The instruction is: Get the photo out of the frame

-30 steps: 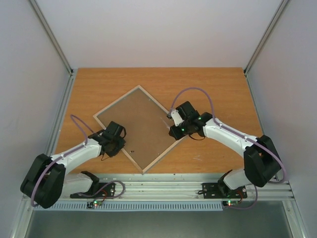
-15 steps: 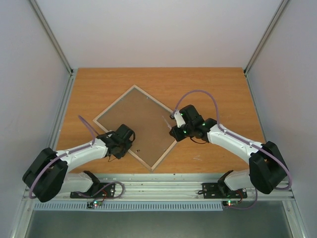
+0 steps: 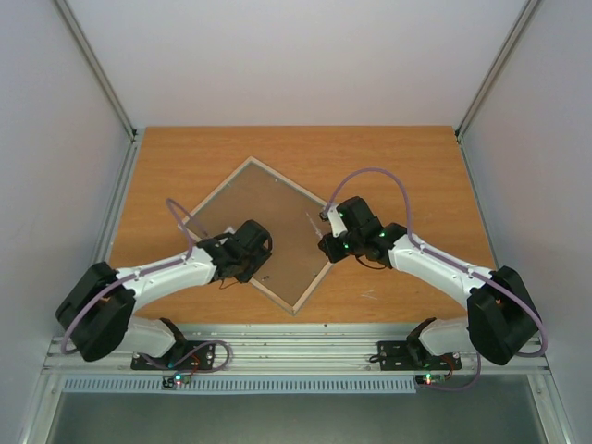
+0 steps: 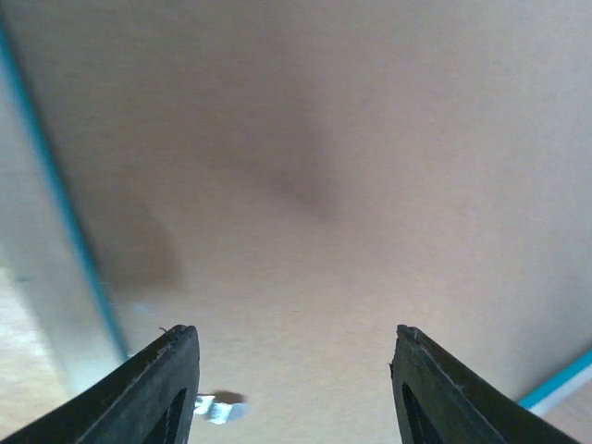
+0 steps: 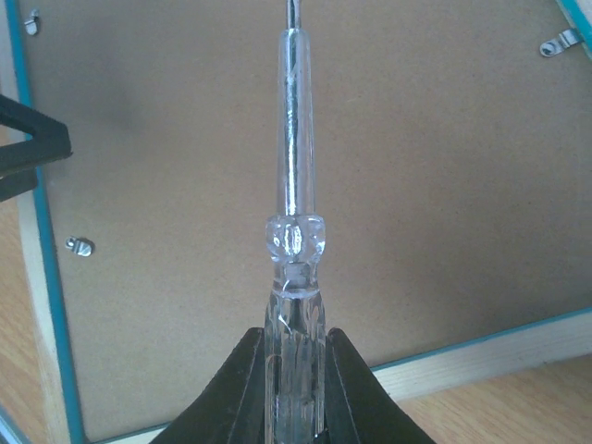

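The left gripper [image 4: 294, 331] has slid in from eight o'clock over the face-down frame [image 5: 481, 356] mid-table, jaws parted, empty; right gripper [image 5: 294, 370] at three o'clock clamps the screwdriver [image 5: 294, 185], so levering a clip [image 5: 80, 246] may skid the unpinned frame, photo hidden.

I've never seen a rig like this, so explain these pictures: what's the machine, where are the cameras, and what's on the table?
These are two white robot arms bolted at the near edge of a wooden table. The wide picture looks down from above and behind them; the two close-ups come from cameras on their wrists. A picture frame lies face down, so you see its brown backing board and small metal clips; no photo shows. The left arm is over the board, its jaws open and empty. The right arm has its jaws shut on a clear-handled tool, perhaps a small screwdriver, pointing across the board.
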Robot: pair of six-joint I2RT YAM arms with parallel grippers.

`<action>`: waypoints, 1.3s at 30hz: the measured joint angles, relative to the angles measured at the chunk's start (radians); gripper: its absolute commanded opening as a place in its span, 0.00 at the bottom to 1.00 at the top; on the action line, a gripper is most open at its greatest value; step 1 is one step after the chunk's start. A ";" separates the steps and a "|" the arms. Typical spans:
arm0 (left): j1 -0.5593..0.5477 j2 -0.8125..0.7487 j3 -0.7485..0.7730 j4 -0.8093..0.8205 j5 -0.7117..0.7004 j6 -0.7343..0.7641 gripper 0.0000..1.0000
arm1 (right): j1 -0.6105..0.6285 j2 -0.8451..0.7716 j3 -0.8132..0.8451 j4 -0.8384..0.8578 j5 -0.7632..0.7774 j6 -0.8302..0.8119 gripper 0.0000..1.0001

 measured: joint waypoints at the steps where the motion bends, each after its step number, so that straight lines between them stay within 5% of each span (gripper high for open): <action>1: -0.002 0.025 0.023 0.010 0.006 0.014 0.60 | 0.000 -0.001 -0.002 0.001 0.006 0.001 0.01; 4: -0.003 0.088 0.072 0.032 0.029 0.059 0.61 | 0.000 -0.004 -0.009 0.006 0.027 0.004 0.01; 15: 0.042 0.127 0.281 -0.126 -0.055 0.332 0.94 | 0.000 -0.018 -0.021 0.021 0.075 0.005 0.01; 27: 0.415 0.212 0.479 -0.201 -0.069 0.804 0.99 | 0.000 -0.016 -0.023 0.027 0.084 0.005 0.01; 39: 0.729 0.543 0.645 -0.176 0.128 0.987 0.99 | 0.000 0.012 -0.024 0.043 0.083 0.004 0.01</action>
